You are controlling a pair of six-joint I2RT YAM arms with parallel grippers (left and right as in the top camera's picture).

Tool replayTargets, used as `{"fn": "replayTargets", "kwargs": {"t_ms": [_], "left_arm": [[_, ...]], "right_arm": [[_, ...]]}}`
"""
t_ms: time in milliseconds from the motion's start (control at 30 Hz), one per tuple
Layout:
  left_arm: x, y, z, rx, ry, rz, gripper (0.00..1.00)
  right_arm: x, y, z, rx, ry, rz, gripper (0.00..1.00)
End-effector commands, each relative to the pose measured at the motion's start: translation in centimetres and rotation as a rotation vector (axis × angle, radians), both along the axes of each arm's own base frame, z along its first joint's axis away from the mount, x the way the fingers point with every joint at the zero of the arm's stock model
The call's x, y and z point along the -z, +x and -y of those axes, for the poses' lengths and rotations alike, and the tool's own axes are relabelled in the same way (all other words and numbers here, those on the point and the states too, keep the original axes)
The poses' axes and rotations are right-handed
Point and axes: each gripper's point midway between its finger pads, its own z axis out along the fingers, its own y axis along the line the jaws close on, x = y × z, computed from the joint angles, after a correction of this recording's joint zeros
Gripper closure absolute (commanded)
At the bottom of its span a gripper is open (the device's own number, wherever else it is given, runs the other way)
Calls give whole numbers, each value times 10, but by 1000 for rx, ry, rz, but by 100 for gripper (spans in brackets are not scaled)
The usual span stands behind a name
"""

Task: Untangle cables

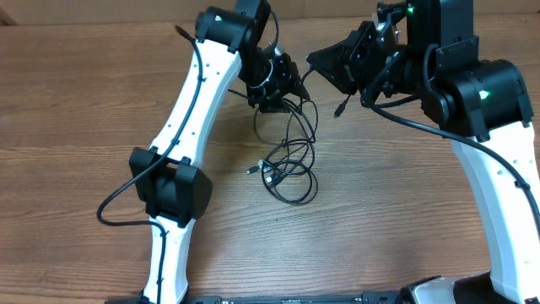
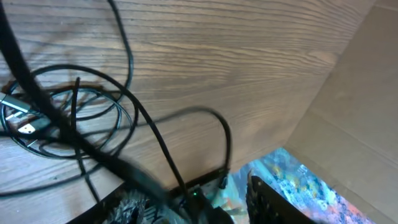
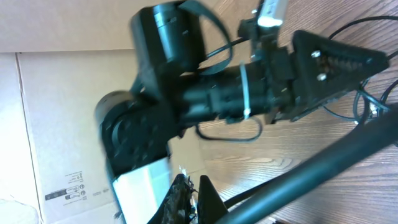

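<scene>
The thin black cables (image 1: 287, 169) lie as tangled loops at the middle of the table, with strands rising to my left gripper (image 1: 274, 84). In the left wrist view the loops (image 2: 74, 118) lie on the wood, and one blurred strand runs down between the wide-apart fingers of the left gripper (image 2: 199, 205). My right gripper (image 1: 319, 61) hovers close to the right of the left one. Its fingers (image 3: 194, 199) are pressed together on a cable (image 3: 323, 162) that runs off to the left. A small plug (image 1: 337, 110) dangles below the right gripper.
A cardboard wall (image 3: 68, 106) stands along the table's far edge. The left arm (image 3: 205, 93) fills the right wrist view, very close. Thicker black wires (image 1: 114, 207) hang beside the left arm's lower part.
</scene>
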Motion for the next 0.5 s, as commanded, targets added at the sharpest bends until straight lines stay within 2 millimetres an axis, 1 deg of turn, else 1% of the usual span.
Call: {"fn": "replayTargets", "kwargs": {"t_ms": [0, 133, 267, 300, 433, 467], "left_arm": [[12, 9, 3, 12, 5, 18, 49], [10, 15, 5, 24, -8, 57, 49], [10, 17, 6, 24, -12, 67, 51], [10, 17, 6, 24, -14, 66, 53], [5, 15, 9, 27, -56, 51, 73], [3, 16, 9, 25, -71, 45, 74]], "right_arm": [[-7, -2, 0, -8, 7, 24, 96], [-7, -2, 0, -8, 7, 24, 96], [-7, -2, 0, -10, 3, 28, 96], [-7, -2, 0, -17, -3, 39, 96], [-5, -4, 1, -31, -21, 46, 96], [-3, -4, 2, -29, -25, 41, 96]]}}
